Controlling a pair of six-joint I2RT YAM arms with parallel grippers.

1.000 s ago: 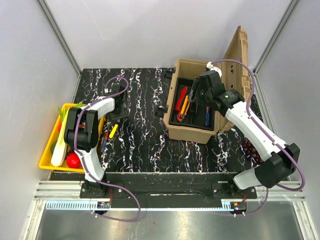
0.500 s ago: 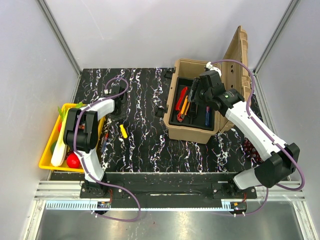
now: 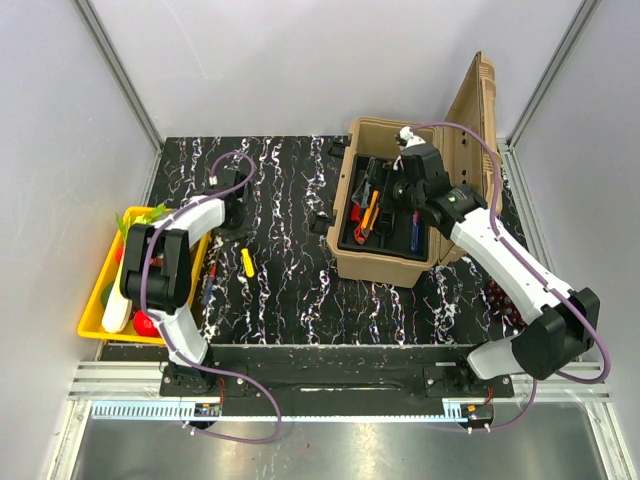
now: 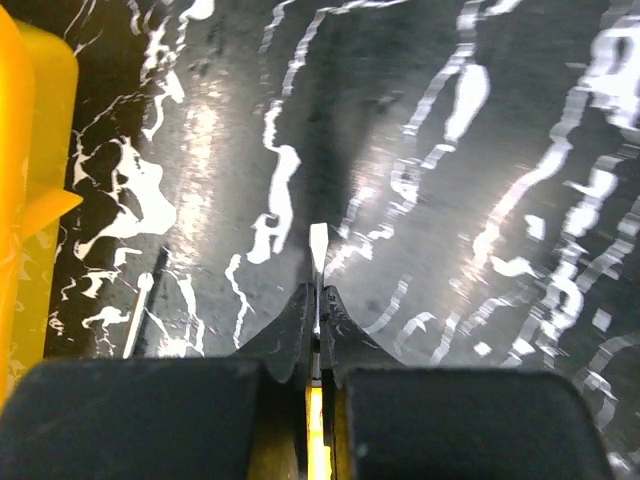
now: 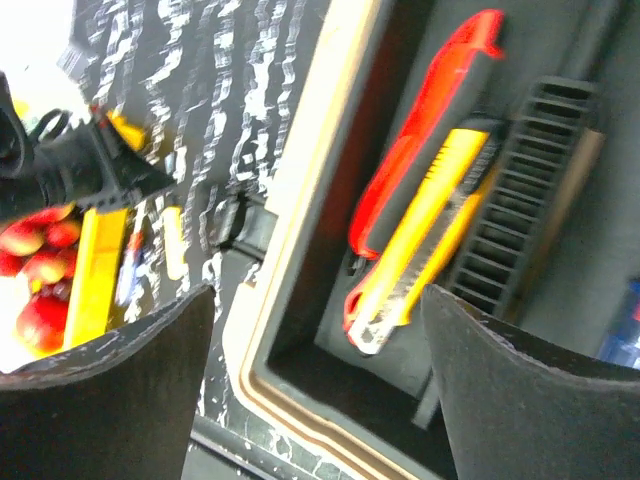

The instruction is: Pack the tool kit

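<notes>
The tan toolbox stands open at the right with its lid raised. Its black inner tray holds a red-handled tool, a yellow utility knife and a blue-handled tool. My right gripper hovers over the tray's left side. In the right wrist view that right gripper is wide open and holds nothing. On the left, my left gripper is shut on the thin metal shaft of a yellow-handled screwdriver, low over the table. The screwdriver's yellow handle shows beside the left gripper.
A yellow tray of vegetables lies at the table's left edge. A small blue-and-red tool lies beside it. Dark red fruit sits right of the toolbox. A black latch sticks out from the box's left wall.
My left gripper closed on the screwdriver's shaft, and its yellow handle swung a little to the right. My right gripper opened wider and shifted left over the tray.
</notes>
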